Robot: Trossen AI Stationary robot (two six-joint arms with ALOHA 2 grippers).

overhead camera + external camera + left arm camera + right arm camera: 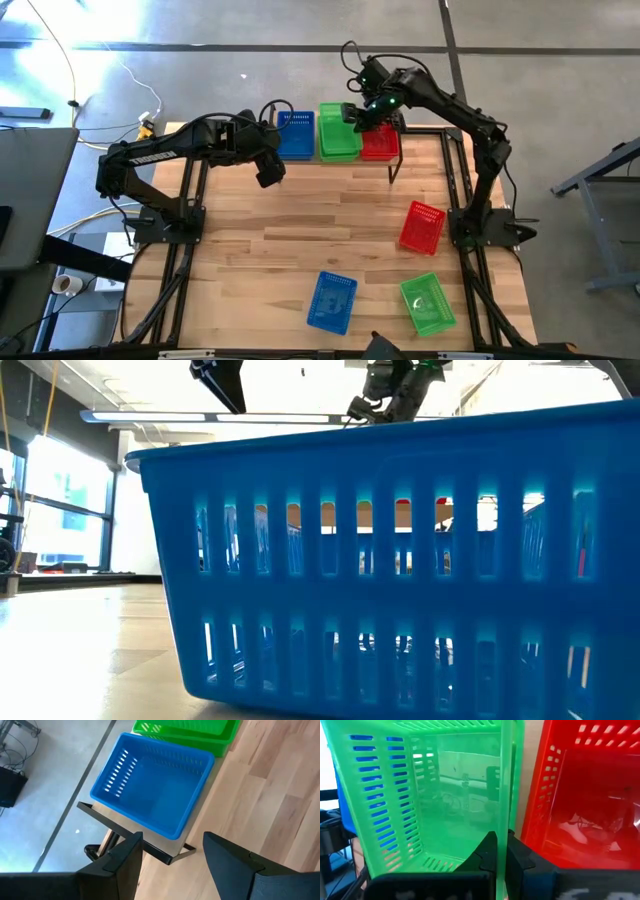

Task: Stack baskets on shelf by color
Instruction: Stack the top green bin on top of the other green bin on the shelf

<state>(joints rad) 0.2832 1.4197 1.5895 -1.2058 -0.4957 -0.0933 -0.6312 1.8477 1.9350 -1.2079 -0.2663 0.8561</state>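
Three baskets sit in a row on the shelf (pixel 199 822) at the table's far edge: blue basket (pixel 295 135), green basket (pixel 338 132), red basket (pixel 380 142), with a second green basket over the green one. My right gripper (pixel 501 842) is above the shelf, shut on the upper green basket (pixel 445 795). My left gripper (pixel 172 839) is open and hovers just on the near side of the shelf's blue basket (pixel 155 790), touching nothing. Three more baskets stand on their bottoms on the tabletop: red (pixel 422 227), blue (pixel 332 300), green (pixel 427 305). My right gripper pinches the upper green basket's side wall (pixel 504 805), the one facing the red basket (pixel 590 795), at its rim. One finger is inside the basket and one outside, coming from above. The basket sits between the blue and red ones; its bottom is hidden.
The near blue basket (pixel 400 560) fills the low view and hides the shelf there. The middle of the tabletop (pixel 300 220) is bare wood. The arm bases stand at the table's left and right edges, and cables lie on the floor beyond the far edge.
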